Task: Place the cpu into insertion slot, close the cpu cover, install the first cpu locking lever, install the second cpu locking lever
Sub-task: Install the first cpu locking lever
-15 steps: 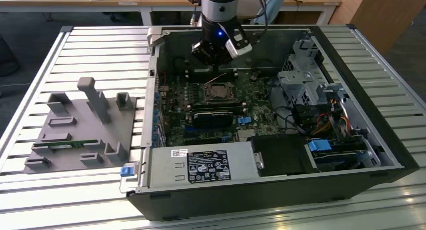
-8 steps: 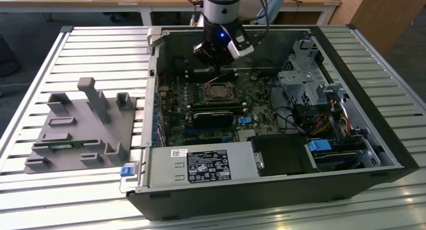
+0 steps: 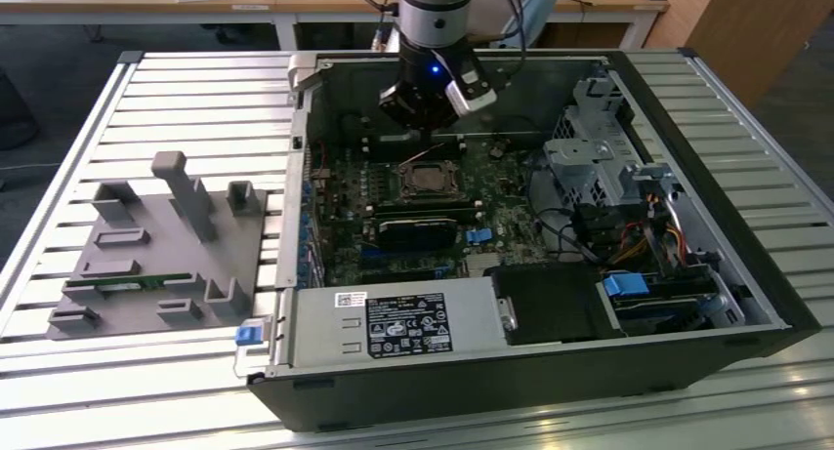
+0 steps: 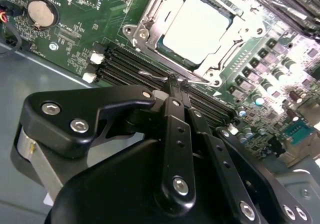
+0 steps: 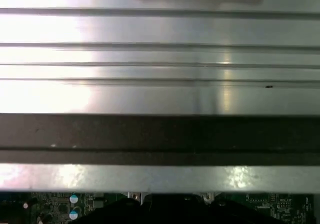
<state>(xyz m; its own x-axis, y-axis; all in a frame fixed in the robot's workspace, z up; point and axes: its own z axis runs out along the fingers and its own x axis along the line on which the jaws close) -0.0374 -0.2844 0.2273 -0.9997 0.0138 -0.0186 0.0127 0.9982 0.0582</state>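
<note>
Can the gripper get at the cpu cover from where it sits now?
Probably yes. The gripper sits just beside the cpu cover, which lies flat around the cpu. In the second wrist view nothing stands between them.

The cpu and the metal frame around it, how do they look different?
The cpu is a flat, solid, pale square; the cpu cover is a thin silvery frame with an open window in its middle. The cpu sits inside that window; the cpu cover rings it. Both are square, shiny metal, lying flat on the green board.
</note>
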